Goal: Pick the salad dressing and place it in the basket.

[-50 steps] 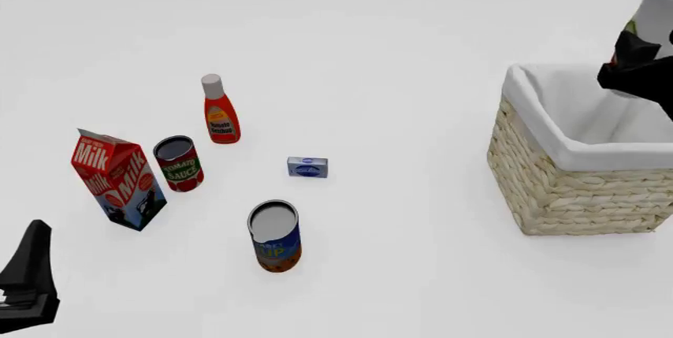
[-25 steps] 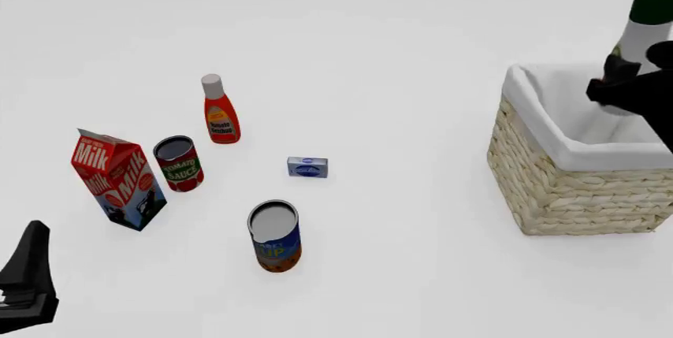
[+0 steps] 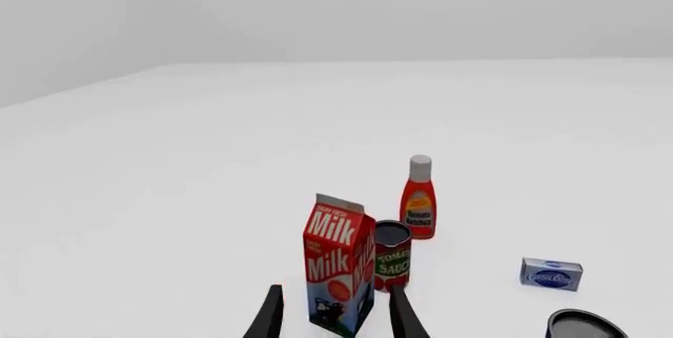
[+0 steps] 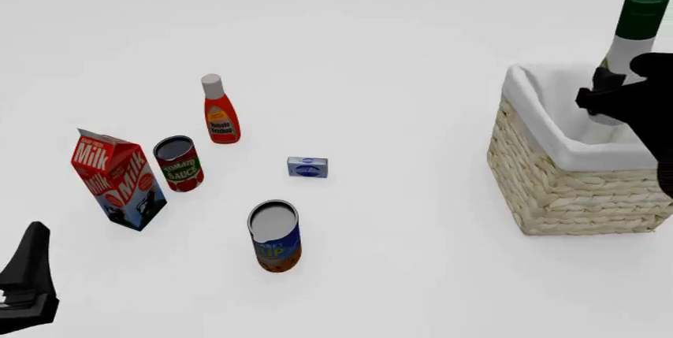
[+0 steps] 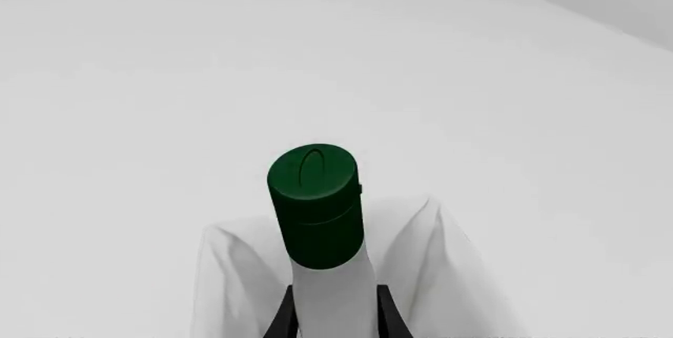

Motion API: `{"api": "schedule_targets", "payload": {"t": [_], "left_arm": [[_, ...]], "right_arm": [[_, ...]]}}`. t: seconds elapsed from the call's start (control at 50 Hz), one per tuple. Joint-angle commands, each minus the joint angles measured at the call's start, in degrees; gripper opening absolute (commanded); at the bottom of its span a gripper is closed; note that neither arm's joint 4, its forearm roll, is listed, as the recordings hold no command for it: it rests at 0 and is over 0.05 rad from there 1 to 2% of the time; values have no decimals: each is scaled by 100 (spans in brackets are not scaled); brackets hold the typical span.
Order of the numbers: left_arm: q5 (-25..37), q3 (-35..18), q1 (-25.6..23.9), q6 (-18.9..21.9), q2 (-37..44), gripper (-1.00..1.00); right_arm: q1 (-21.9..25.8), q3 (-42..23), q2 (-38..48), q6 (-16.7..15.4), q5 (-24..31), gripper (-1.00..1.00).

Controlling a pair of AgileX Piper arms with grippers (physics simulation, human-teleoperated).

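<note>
The salad dressing (image 4: pixel 629 42), a white bottle with a dark green cap, hangs upright over the far right part of the basket (image 4: pixel 568 184), a square wicker one with a white cloth lining. My right gripper (image 4: pixel 615 95) is shut on the bottle's body below the neck. In the right wrist view the green cap of the salad dressing (image 5: pixel 315 196) rises between the fingertips (image 5: pixel 282 318), with the basket lining (image 5: pixel 232 275) behind it. My left gripper (image 4: pixel 27 287) stays low at the front left, open and holding nothing, its fingers (image 3: pixel 268 318) apart.
On the left stand a milk carton (image 4: pixel 118 179), a tomato sauce can (image 4: pixel 179 163) and a red bottle with a white cap (image 4: pixel 220 113). A small blue box (image 4: pixel 307 167) lies mid-table, and an open soup can (image 4: pixel 274 235) stands nearer to me.
My right gripper has carried the salad dressing leftward from the right edge of the view to above the basket, so more of the bottle shows. The left arm has not moved.
</note>
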Motion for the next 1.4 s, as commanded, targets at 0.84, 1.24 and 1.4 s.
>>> {"api": "schedule_targets", "payload": {"t": [0.84, 1.24, 1.4], "left_arm": [[75, 0, 68, -13, 0, 100], [77, 0, 45, -27, 0, 100], [72, 0, 48, -30, 0, 100]], "right_arm": [[8, -44, 542, 297, -380, -100], [42, -15, 472, 352, -357, 100], [89, 17, 385, 356, -339, 100]]}}
